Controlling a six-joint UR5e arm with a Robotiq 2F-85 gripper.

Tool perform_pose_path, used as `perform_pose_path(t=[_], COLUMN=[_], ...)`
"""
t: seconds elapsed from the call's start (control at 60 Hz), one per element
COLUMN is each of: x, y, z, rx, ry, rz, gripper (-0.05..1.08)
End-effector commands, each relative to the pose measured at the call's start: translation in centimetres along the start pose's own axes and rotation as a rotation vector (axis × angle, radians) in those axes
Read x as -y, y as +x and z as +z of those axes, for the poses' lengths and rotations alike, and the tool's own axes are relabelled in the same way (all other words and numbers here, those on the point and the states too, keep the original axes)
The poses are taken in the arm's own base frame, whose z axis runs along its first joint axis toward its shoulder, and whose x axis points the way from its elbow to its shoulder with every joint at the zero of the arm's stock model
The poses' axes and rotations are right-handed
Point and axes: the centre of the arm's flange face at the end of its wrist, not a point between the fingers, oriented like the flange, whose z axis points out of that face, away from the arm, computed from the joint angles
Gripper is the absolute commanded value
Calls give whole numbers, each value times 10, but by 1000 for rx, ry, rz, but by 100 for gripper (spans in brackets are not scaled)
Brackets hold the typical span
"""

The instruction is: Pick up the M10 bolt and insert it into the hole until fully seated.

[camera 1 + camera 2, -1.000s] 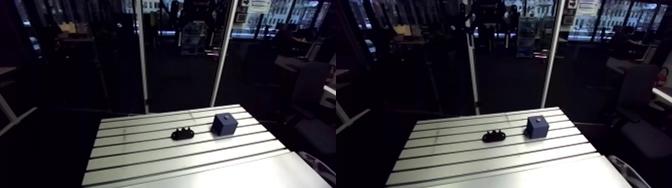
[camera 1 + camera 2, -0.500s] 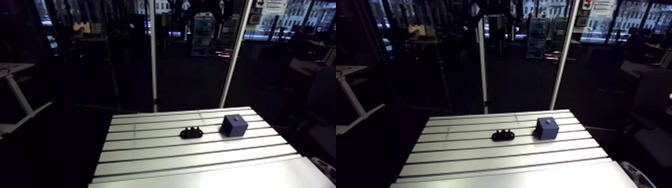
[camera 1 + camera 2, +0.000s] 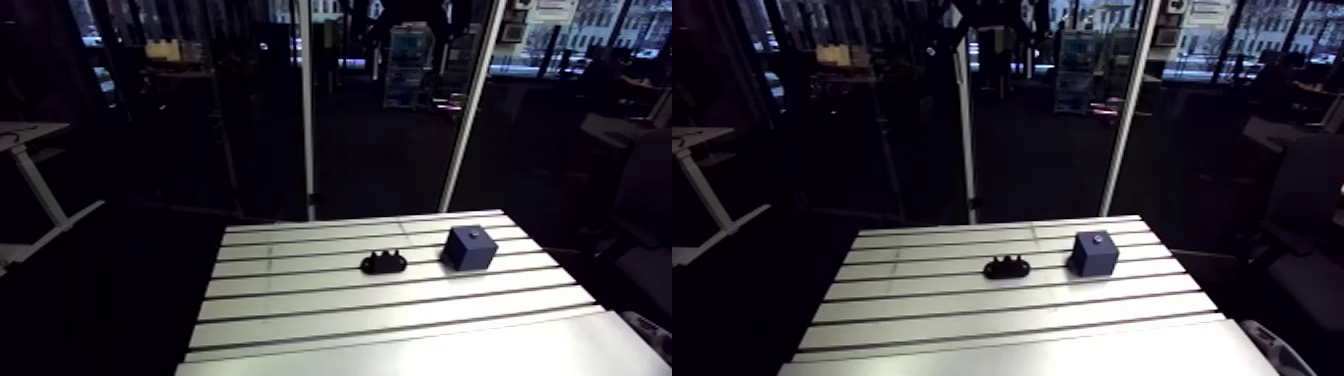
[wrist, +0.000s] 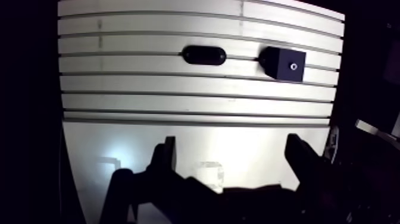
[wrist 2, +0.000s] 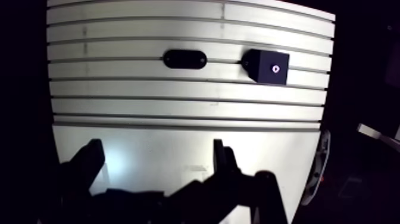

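The M10 bolt can be told apart; it stands in the top of the one blue block (image 3: 469,247), right of the one black piece, far across the table (image 3: 350,310). The gripper (image 4: 231,149), spread and empty, hangs over the near edge. The step looks like the approach, and the next move calls for reaching the bolt.

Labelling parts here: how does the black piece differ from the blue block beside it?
The black piece is low and elongated with rounded ends; the blue block is a taller cube. The black piece has small bumps on top; the blue block has one small round bolt head on its top face. Both are dark and rest apart on the slotted table.
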Motion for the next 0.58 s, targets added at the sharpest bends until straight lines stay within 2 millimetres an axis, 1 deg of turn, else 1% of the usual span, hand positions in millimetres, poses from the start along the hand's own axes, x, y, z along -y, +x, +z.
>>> perform_pose_path(t=[0.017,0.033,0.1,0.583], x=[0,0,0,0], y=[3,4,5,6], z=[12,16,20,20], rx=[8,8,-2,-9], ry=[7,9,9,7], rz=[6,11,17,18], gripper=[1,1,1,1])
